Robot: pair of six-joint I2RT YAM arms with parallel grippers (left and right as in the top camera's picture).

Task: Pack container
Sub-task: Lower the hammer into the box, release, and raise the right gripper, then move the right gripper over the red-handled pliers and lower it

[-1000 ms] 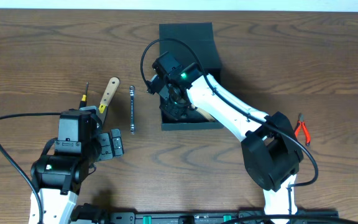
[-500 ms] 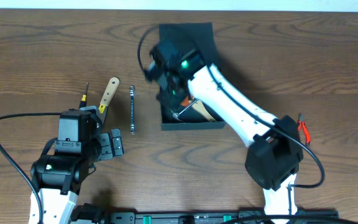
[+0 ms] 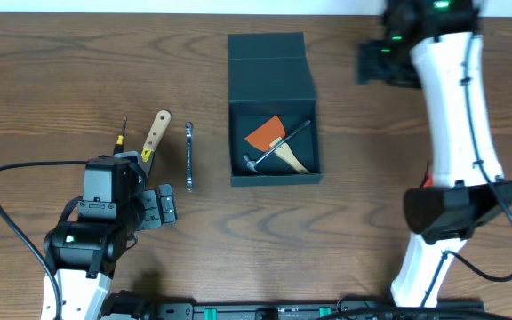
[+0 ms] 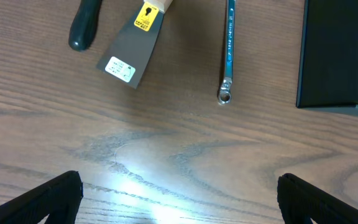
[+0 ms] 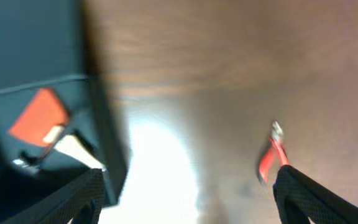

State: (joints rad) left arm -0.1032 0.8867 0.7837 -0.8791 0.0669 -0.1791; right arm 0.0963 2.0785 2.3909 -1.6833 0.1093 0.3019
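Note:
The container (image 3: 274, 180) is a dark teal-black square box at the table's middle, open, with its flap lid (image 3: 271, 67) lying back. Inside it lie an orange scraper (image 3: 265, 135) and a small hammer (image 3: 278, 153). My right gripper (image 3: 376, 62) is high at the far right of the box, blurred, open and empty. In the right wrist view its fingers (image 5: 188, 199) frame bare table, with the container (image 5: 36, 50) at the left. My left gripper (image 3: 163, 209) is open and empty over the table at the front left, as the left wrist view (image 4: 182, 205) also shows.
A wooden-handled putty knife (image 3: 156, 133), a black screwdriver (image 3: 123, 132) and a steel wrench (image 3: 189, 156) lie left of the box; they also show in the left wrist view (image 4: 129, 53), (image 4: 84, 25), (image 4: 229, 50). Red pliers (image 3: 431, 187) lie at the right, beside my right arm.
My right gripper has risen out of the container and swung to the far right. The hammer and orange scraper now lie uncovered in the box. The left arm has not moved.

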